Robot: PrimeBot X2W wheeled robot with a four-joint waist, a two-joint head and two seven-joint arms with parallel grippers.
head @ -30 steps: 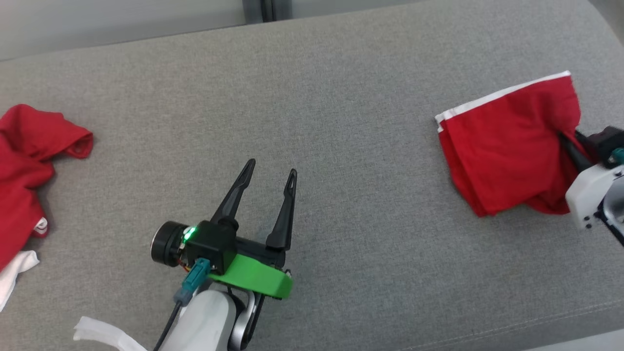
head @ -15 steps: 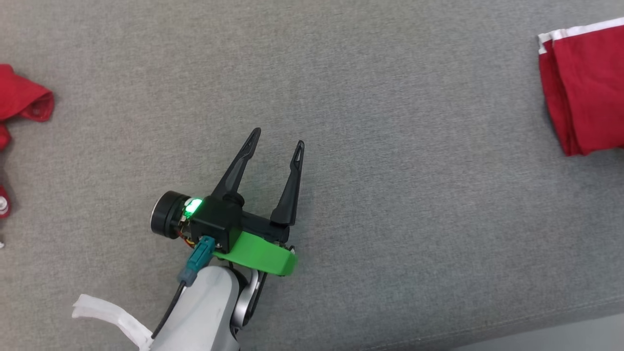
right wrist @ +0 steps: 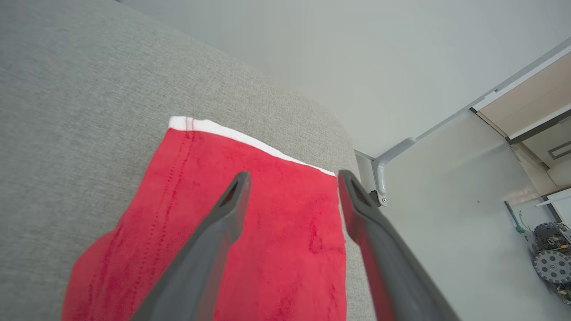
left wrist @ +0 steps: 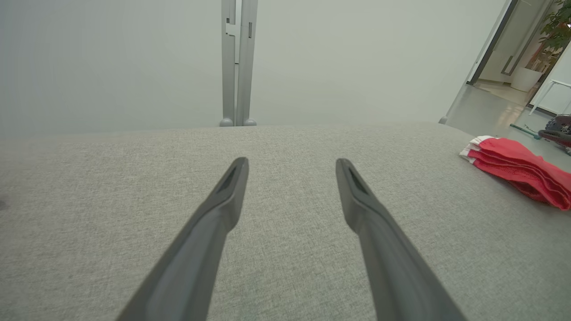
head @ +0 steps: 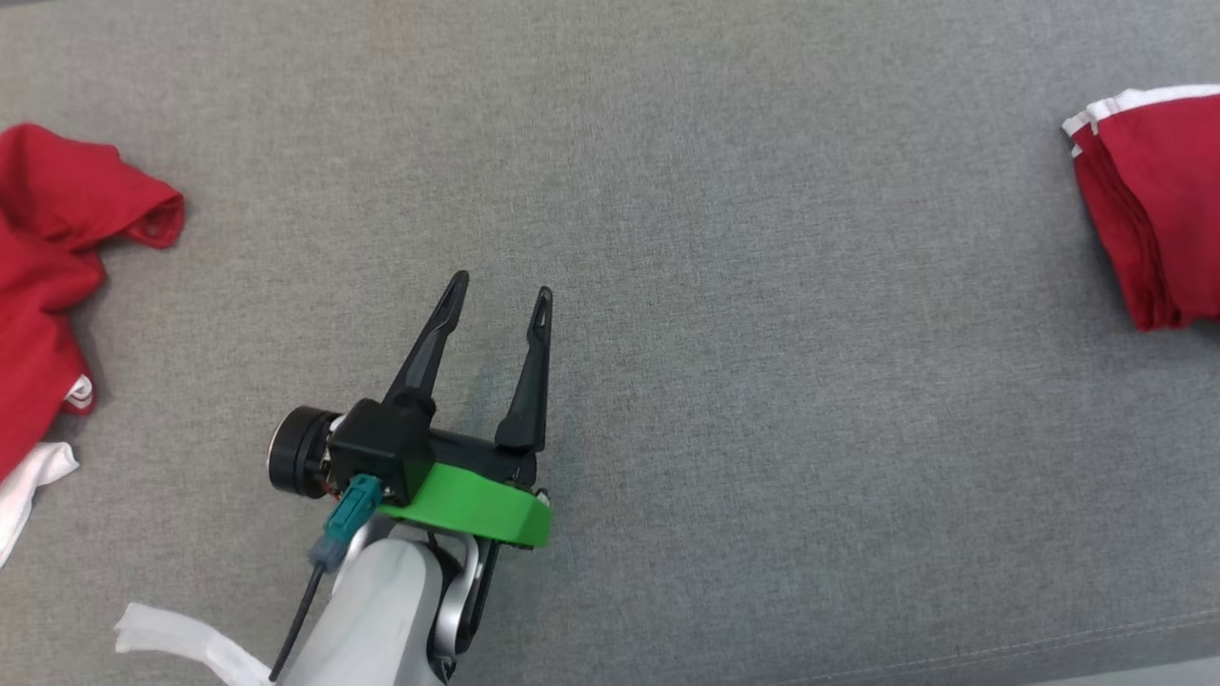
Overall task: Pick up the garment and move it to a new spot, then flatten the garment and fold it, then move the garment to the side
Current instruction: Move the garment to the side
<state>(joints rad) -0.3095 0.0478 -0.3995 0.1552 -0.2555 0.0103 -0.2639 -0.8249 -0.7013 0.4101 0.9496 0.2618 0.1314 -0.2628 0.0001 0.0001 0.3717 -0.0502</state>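
A: What is the left gripper (head: 502, 284) doing?
B: It is hovering over the near part of the grey woven fabric cushion (head: 762, 381), fingers apart and holding nothing.
A: And the garment?
B: The folded red cloth garment with a white hem (head: 1158, 210) is lying at the far right. The right gripper (right wrist: 293, 174) is hanging over it, fingers spread and clamping nothing.

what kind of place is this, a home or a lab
Probably an office or lab, not a home: a frosted partition with a metal post stands behind the grey upholstered surface, and a wheeled machine sits on the bare floor beyond the folded red garment.
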